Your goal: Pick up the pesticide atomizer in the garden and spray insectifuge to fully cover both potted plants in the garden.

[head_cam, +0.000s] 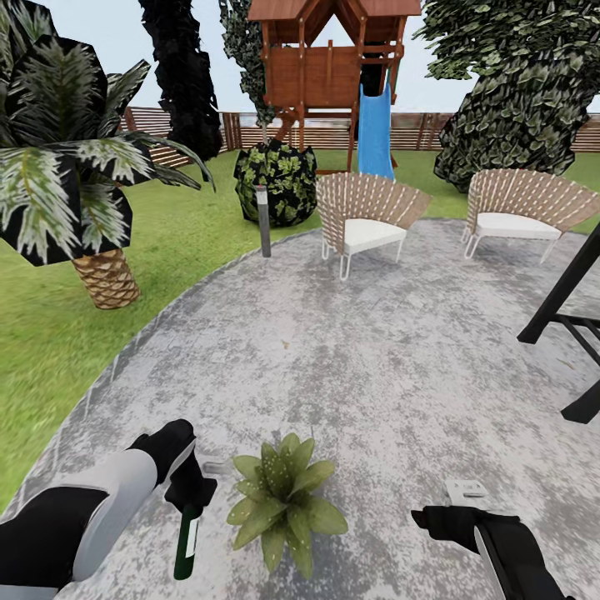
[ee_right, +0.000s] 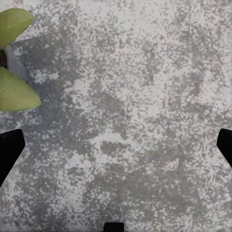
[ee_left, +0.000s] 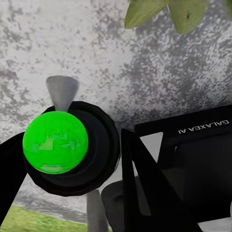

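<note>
Currently, left gripper [head_cam: 188, 492] clamps pesticide atomizer [head_cam: 186, 542] just beside potted plant [head_cam: 283, 498]; right gripper [head_cam: 454, 515] spread wide over bare patio [head_cam: 350, 367].

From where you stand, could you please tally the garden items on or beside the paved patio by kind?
Woven beige chairs with white cushions: 2
Small green potted plant: 1
Dark green atomizer bottle, held in left gripper: 1
Grey bollard lamp: 1
Total: 5
</note>
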